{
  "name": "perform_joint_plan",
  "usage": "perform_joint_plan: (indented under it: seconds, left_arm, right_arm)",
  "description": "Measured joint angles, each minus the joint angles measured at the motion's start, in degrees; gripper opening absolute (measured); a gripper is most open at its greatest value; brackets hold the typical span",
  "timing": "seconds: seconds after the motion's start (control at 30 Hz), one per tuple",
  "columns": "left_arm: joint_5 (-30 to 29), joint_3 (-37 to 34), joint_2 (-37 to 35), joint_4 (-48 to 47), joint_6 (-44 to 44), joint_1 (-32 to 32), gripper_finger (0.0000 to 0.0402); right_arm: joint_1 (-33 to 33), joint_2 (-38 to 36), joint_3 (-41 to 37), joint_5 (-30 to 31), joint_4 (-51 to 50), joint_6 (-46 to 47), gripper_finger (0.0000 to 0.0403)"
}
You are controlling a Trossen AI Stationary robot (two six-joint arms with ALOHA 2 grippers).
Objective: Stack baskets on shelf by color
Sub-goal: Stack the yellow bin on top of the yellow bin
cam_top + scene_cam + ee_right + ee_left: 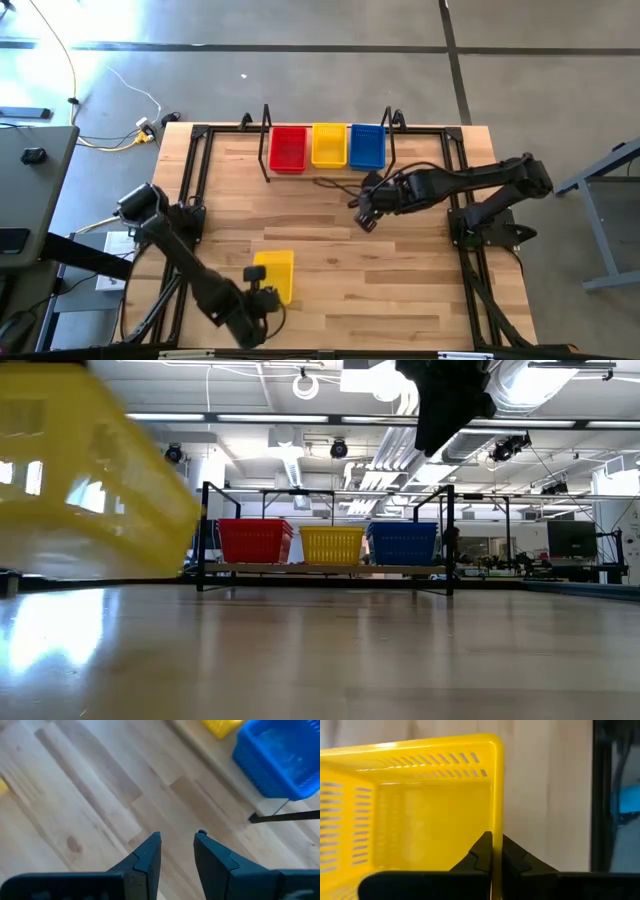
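A red basket (288, 148), a yellow one (329, 145) and a blue one (367, 146) stand side by side, bottoms on the shelf (330, 568) at the table's far edge. A second yellow basket (275, 272) is near the front edge, left of the middle, with my left gripper (262, 295) shut on it. It fills the left of the low view as a blurred, tilted yellow basket (90, 480). My right gripper (365, 218) hangs open over bare wood, in front of the blue basket (280, 760), with nothing between its fingers. My left gripper pinches one side wall of the yellow basket at its rim (494, 827), one finger inside the basket and one outside. The fingers slant down from the near left. The basket is tilted, and in the low view its bottom (100, 572) looks clear of the table.
The shelf's black upright loops (267, 140) stand at either end of the row of baskets. Black frame rods (195, 170) run along the table's left and right edges. Bare wooden tabletop (330, 240) lies between the two grippers and the shelf.
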Motion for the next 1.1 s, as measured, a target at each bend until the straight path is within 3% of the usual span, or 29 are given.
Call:
perform_joint_plan:
  seconds: [0.3, 0.67, 1.1]
  left_arm:
    - [-1.37, 0.02, -6.22, -1.33, 15.12, 11.94, 0.0]
    - [-0.7, 0.0, -12.54, -0.68, 35.99, 31.56, 0.0]
    - [8.54, 0.0, -14.64, 7.86, 55.79, 51.26, 0.0]
  right_arm:
    - [-4.93, -1.31, 0.0, 0.78, -1.27, -2.58, 0.0103]
    - [-13.52, -1.78, 0.0, 5.17, -2.2, -3.28, 0.0103]
    - [-22.95, -3.05, 0.0, 5.09, -1.67, -5.47, 0.0103]
